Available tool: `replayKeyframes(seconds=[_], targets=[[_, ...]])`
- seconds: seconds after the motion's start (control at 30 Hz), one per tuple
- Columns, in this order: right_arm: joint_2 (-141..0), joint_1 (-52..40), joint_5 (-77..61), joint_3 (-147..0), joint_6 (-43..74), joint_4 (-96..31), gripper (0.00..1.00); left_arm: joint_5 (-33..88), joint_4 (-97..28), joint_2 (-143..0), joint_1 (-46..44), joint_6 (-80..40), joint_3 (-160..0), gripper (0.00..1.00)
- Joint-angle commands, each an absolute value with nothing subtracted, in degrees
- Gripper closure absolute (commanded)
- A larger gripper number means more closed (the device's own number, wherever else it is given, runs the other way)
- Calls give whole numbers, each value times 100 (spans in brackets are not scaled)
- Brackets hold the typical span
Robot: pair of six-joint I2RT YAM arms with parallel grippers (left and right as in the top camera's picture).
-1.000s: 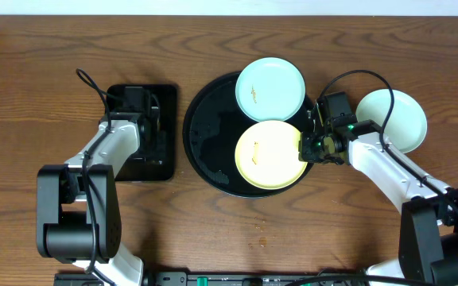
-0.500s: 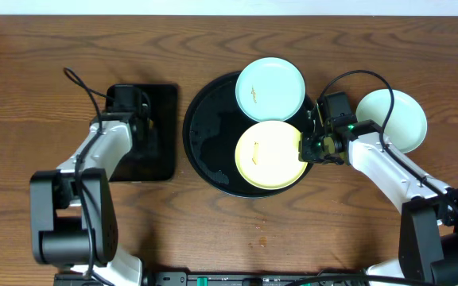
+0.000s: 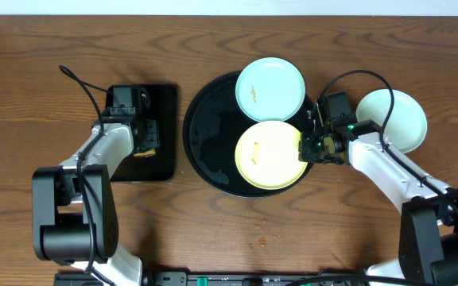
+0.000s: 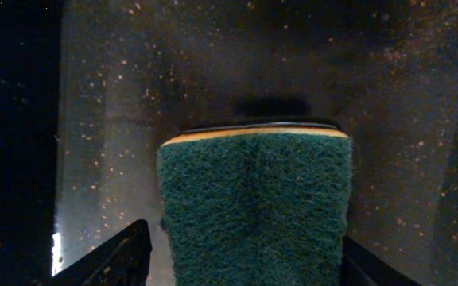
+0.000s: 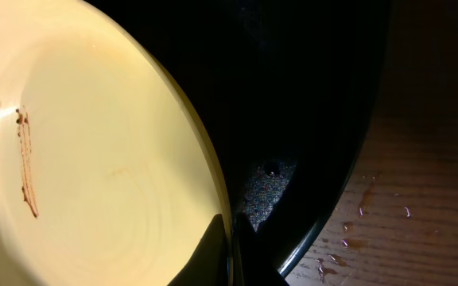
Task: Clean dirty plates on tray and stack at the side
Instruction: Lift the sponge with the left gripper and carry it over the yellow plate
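The pale yellow plate [image 3: 270,153] lies on the round black tray [image 3: 209,135] with a brown streak [image 5: 26,163] on it. My right gripper [image 3: 303,148] [image 5: 233,229] is shut on its right rim. A mint plate [image 3: 270,89] with a small smudge rests over the tray's far rim. Another mint plate [image 3: 392,119] sits on the bare wood at the right. My left gripper [image 3: 143,141] [image 4: 245,237] stands open around a green scouring sponge [image 4: 253,202]. There is a gap between the sponge and the left finger [image 4: 122,258].
The sponge lies on a small rectangular black tray [image 3: 164,103] left of the round one. Water drops [image 5: 368,202] wet the wood by the round tray's edge. A cable [image 3: 82,83] loops behind the left arm.
My left gripper has opened and shifted over the rectangular tray, and its jaws now straddle the sponge. The right arm and the plates have not moved.
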State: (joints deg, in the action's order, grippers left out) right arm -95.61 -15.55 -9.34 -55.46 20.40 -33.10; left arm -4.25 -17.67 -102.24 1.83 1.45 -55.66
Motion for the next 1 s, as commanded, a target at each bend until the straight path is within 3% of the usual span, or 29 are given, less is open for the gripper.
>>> replayKeyframes(seconds=[0.0, 0.07, 0.1, 0.57, 0.97], targets=[[-9561, -1584, -923, -5658, 2099, -3273, 99, -401, -1767, -10381, 196, 143, -5468, 47], [-9561, -1584, -923, -5658, 2099, -3273, 99, -141, -1737, -10361, 198, 141, -5472, 81], [-9561, -1584, -928, -5658, 2099, -3273, 99, 23, -1695, -10328, 198, 141, -5476, 92], [-9561, -1584, -923, -5658, 2008, -3267, 99, 491, -1693, -8020, 360, 143, -5625, 93], [-9561, -1584, -923, -5655, 2010, -3387, 99, 493, -840, -7634, 397, 143, -5625, 93]])
